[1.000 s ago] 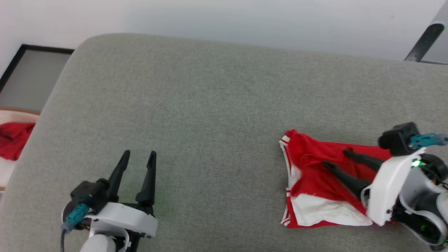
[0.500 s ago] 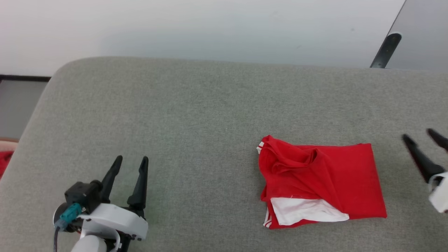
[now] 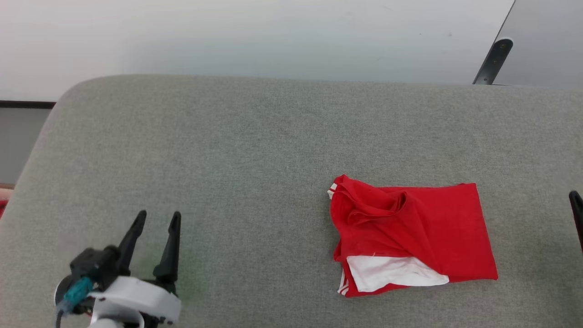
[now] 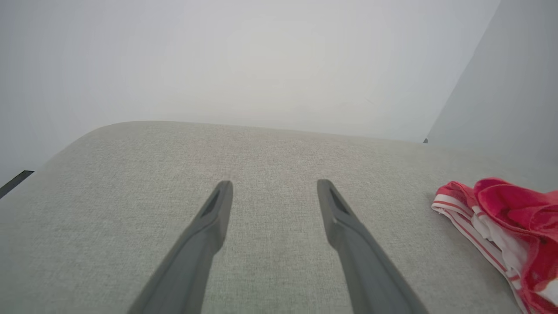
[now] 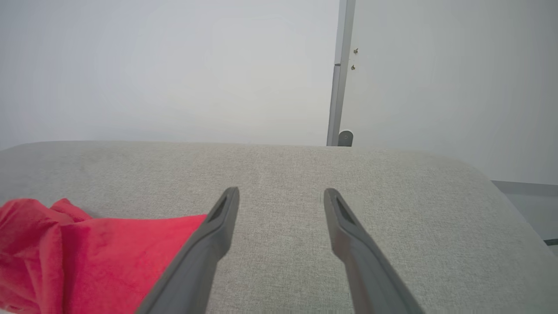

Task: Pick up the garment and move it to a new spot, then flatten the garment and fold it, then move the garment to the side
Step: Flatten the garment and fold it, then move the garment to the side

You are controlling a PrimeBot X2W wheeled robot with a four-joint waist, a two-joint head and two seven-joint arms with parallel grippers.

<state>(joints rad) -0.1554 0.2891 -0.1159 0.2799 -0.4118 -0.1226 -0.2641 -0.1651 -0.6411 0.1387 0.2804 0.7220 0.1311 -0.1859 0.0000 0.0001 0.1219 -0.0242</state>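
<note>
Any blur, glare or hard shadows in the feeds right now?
Head view: sharp, even light, no glare, only faint shadow under the garment. Left wrist view: pale, washed-out wall, near fingers slightly soft. Right wrist view: same flat light, no glare.

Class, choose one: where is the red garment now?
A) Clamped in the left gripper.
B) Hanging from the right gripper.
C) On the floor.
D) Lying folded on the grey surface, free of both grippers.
D: the garment lies folded on the grey surface, with the left gripper and right gripper open and apart from it.
</note>
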